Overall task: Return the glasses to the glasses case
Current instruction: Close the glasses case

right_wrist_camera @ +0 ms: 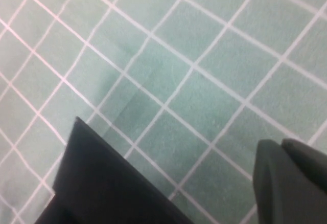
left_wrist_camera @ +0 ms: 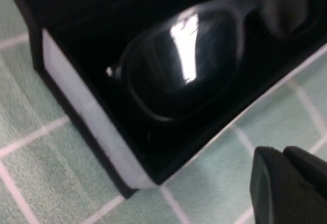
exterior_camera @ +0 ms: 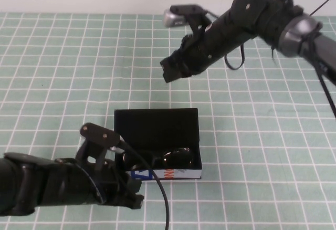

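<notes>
A: Where do we see the black-framed glasses with dark reflective lenses [exterior_camera: 168,158]?

B: Inside the matte black rectangular glasses case [exterior_camera: 157,125], lid up, on the green checked tablecloth [exterior_camera: 63,72].

A: And our left gripper [exterior_camera: 134,199]?

B: Low, just beside the case's printed front; it is clenched shut, on nothing.

A: Our right gripper [exterior_camera: 169,72]?

B: Raised beyond the case, holding nothing; its jaws are shut too.

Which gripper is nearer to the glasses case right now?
The left. The left gripper sits low by the front left corner of the glasses case, while the right gripper hangs above the table behind the raised lid.
</notes>
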You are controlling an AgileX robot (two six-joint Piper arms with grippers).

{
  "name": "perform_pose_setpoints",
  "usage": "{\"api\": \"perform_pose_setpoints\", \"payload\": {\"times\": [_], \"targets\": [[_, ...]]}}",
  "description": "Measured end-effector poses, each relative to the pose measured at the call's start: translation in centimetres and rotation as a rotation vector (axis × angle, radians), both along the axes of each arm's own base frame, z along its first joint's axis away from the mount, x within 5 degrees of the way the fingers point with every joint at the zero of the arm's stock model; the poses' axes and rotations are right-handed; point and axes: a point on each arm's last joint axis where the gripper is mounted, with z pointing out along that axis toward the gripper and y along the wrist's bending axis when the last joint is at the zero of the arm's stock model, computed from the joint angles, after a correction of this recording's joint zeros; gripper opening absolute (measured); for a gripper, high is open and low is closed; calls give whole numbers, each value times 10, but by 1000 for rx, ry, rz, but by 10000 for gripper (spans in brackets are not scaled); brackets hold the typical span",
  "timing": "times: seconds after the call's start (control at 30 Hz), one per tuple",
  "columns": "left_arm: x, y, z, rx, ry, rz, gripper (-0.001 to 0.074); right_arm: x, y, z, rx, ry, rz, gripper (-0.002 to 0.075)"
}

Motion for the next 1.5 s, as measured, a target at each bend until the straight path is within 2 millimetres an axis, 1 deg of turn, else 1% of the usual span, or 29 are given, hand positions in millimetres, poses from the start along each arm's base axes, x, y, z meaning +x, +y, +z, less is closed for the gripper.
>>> {"api": "perform_pose_setpoints", "payload": {"times": [0.1, 0.2, 0.4, 0.5, 0.7, 0.9, 1.07, 1.33, 1.5], "targets": [[2, -2, -11, 20, 19, -10, -2, 3, 2, -15, -3, 31, -1, -11], [5, -3, -16, 31, 27, -16, -2, 5, 4, -27, -10, 53, 13, -11], [5, -3, -18, 33, 32, -15, -2, 3, 5, -46, -31, 111, 64, -11], [6, -4, -17, 33, 29, -16, -2, -2, 6, -50, -31, 161, 114, -11], [6, -4, -17, 31, 28, -15, -2, -10, 9, -48, -3, 197, 214, -11], [9, -4, -16, 41, 17, -5, -2, -12, 15, -43, 87, 196, 247, -11], [13, -6, -12, 35, 0, -2, -2, -13, 17, -42, 107, 199, 251, -11], [15, -6, -11, 34, -5, -4, -2, -27, 38, -40, 110, 229, 272, -11], [15, -6, -11, 34, -5, -4, -2, -39, 48, -27, 116, 241, 272, -11]]}}
